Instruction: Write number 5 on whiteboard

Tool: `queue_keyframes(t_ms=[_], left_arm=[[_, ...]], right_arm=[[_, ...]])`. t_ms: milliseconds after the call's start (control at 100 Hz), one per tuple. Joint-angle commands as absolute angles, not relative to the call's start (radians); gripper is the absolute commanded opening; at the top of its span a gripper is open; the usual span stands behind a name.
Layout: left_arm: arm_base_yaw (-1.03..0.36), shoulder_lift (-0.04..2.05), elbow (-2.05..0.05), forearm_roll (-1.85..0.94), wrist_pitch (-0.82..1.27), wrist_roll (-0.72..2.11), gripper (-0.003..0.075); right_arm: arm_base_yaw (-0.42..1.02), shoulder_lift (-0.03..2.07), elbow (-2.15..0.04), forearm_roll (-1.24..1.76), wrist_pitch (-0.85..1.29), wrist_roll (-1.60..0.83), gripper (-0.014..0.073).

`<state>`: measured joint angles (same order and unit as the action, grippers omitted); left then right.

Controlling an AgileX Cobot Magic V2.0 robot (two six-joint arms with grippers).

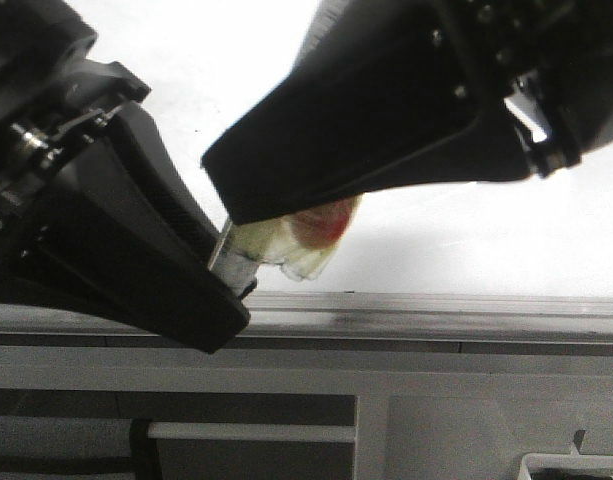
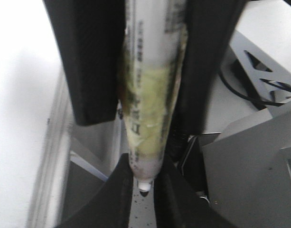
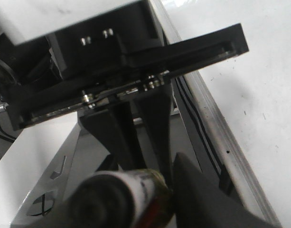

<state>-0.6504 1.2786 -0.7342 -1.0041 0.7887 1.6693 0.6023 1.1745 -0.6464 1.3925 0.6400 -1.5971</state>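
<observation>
Your work surface is the whiteboard, glossy and washed out by glare, bordered by a grey aluminium rail. Past that rail you see grey cabinet panels. In the right wrist view the board carries only a few tiny dark specks; you cannot find any drawn stroke of the number 5 in any of the views.

Count what you have: one board, one marker, two grippers. The marker is a pale barrel wrapped in yellowish tape with a reddish patch, and it sits off the board, above the rail, between both grippers. Your left gripper pinches one end of it, its fingers pressed against the barrel. Your right gripper meets the other end, with the marker between its jaws, pinched as far as you can see.
</observation>
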Motion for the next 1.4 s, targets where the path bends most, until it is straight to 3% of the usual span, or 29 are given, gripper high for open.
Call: queue_keyframes(t_ms=[0,130,340,410,580,670,830,1000,1180,1280,1390], left_arm=[[-0.651,1.259,-0.777,-1.101,0.793,1.667,-0.002],[-0.651,1.259,-0.777,-1.103,0.814,1.667,-0.002],[-0.651,1.259,-0.777,-1.114,0.821,1.648,-0.0001],[-0.649,1.259,-0.777,-1.119,0.821,1.627,0.0085],[-0.649,1.255,-0.777,-1.121,0.821,1.524,0.0483],[-0.649,1.231,-0.777,-1.121,0.824,1.509,0.0568],[-0.645,1.124,-0.777,-1.119,0.816,1.504,0.0561],[-0.574,0.978,-0.76,-1.072,0.758,1.411,0.046],[-0.446,0.82,-0.654,-1.093,0.63,1.283,0.0406],[-0.4,0.736,-0.574,-1.139,0.545,1.215,0.0323],[-0.391,0.689,-0.512,-1.206,0.488,1.215,0.0179]], right_arm=[[0.618,1.159,-0.678,1.425,0.686,-1.598,0.0108],[0.618,1.159,-0.678,1.424,0.688,-1.597,-0.007],[0.618,1.159,-0.678,1.417,0.703,-1.597,-0.0062],[0.618,1.156,-0.678,1.401,0.714,-1.597,-0.0062],[0.618,1.156,-0.678,1.345,0.741,-1.596,-0.0062],[0.618,1.151,-0.678,1.341,0.738,-1.596,-0.0062],[0.618,1.089,-0.678,1.255,0.67,-1.595,-0.0061],[0.618,0.964,-0.668,1.203,0.528,-1.579,-0.0053],[0.618,0.841,-0.596,1.203,0.374,-1.576,-0.0053],[0.618,0.796,-0.542,1.203,0.288,-1.576,-0.0053],[0.618,0.79,-0.529,1.203,0.219,-1.59,-0.0053]])
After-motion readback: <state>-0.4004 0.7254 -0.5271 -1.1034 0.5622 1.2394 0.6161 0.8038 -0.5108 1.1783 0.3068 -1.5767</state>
